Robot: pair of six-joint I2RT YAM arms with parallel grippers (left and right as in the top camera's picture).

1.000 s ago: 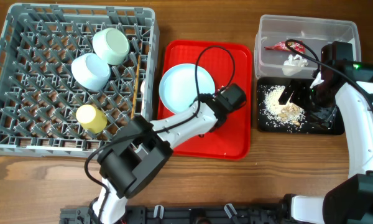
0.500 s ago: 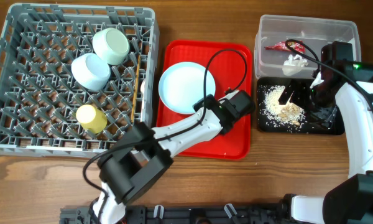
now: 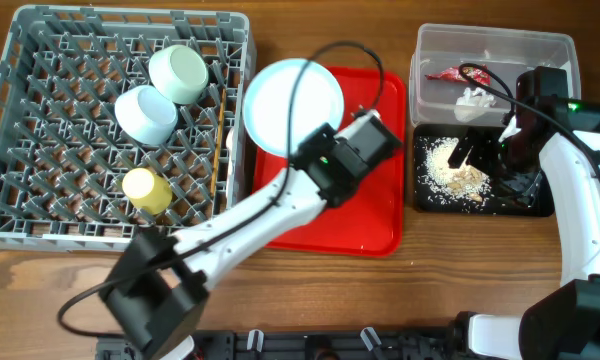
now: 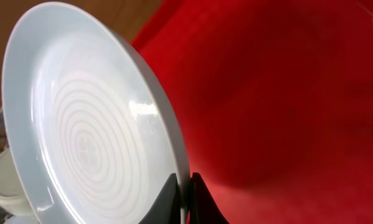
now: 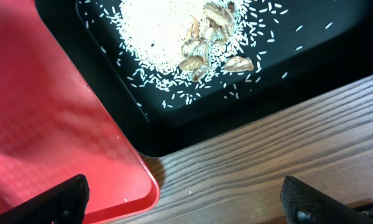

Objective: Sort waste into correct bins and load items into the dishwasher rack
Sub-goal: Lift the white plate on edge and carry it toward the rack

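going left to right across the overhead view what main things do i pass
large square grey plastic pegged rack → round white plate, held in the left claw → shallow black rectangular tray. The flat red plastic tray and clear rectangular plastic tub overlap these, so they are left out.

The left arm (image 3: 242,212) has glossy white tubular links joined by bulky black motor housings, a thin black cable (image 3: 340,44) looping off the wrist. The right arm (image 3: 580,205) is the same white-and-black build, with a small green light (image 3: 572,104) and its own black cable (image 3: 480,76). The left gripper (image 4: 185,199) has slim matt-black fingers (image 4: 169,202); the right gripper (image 5: 186,199) has blunt, textured black fingertips (image 5: 59,199)
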